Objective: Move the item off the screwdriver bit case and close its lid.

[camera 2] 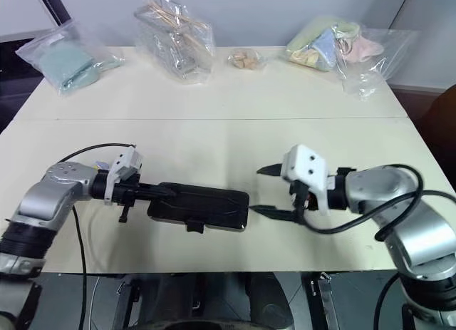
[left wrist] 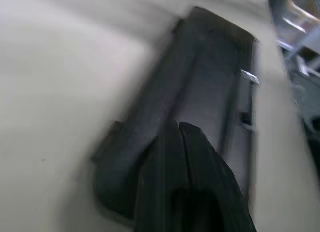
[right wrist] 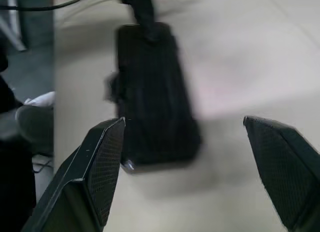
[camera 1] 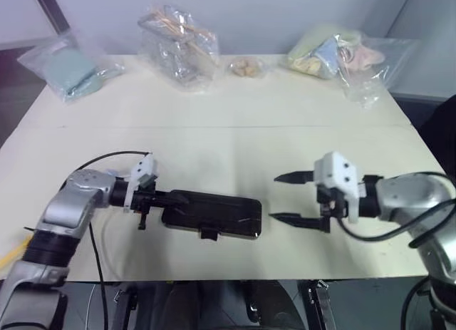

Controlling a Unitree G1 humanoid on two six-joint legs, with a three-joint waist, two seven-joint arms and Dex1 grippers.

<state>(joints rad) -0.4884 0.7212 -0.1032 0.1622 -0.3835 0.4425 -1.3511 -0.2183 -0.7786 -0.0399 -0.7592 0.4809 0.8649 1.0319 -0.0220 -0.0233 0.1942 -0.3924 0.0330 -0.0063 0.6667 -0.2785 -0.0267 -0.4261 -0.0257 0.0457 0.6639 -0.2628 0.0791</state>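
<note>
The screwdriver bit case (camera 1: 211,215) lies flat near the front edge of the table (camera 1: 235,141), between the 2 grippers, and its long axis runs from the robot's left to its right. The lid (camera 2: 203,203) looks already down on the case, black side up, with the small latch tab (camera 1: 209,234) sticking out on the edge nearest the robot; whether the latch has caught I cannot tell. The left gripper (camera 1: 158,199) has its fingers pressed together with nothing between them, and their tips rest at the left short end of the case, pointing along its length. The right gripper (camera 1: 288,198) stands just beside the right short end, not touching it, with its 2 fingers spread wide and empty, 1 farther from the robot and 1 nearer. At the left front edge of the table, behind the left arm, a yellow thing (camera 1: 16,249) shows; it is probably the item, well apart from the case. In my judgement, only pressing the latch may remain, and the left gripper is the nearer one.
</note>
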